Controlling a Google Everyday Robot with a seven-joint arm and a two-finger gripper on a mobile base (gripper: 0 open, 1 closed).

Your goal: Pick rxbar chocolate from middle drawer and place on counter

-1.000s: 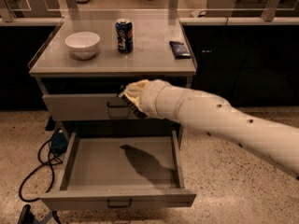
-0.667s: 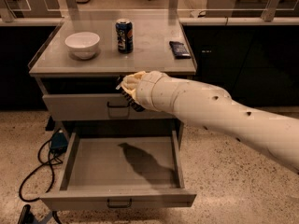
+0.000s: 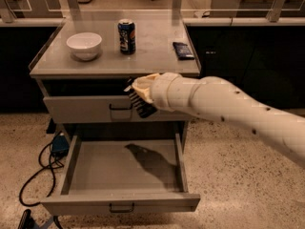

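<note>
My gripper (image 3: 139, 98) is at the end of the cream arm that comes in from the right. It hangs in front of the taller-fronted grey drawer (image 3: 86, 109), just below the front edge of the counter (image 3: 152, 56). A dark ridged part shows under its tip. The middle drawer (image 3: 121, 168) is pulled far out below, and its grey tray shows only the arm's shadow. The rxbar chocolate is most likely the dark blue packet on the counter.
On the counter stand a white bowl (image 3: 84, 45) at the left, a soda can (image 3: 127, 36) in the middle and a dark blue packet (image 3: 183, 50) at the right. A black cable (image 3: 40, 168) and plug lie on the floor to the left of the cabinet.
The gripper has moved a little up and to the right, closer to the counter's front edge. The drawers and the things on the counter have not moved.
</note>
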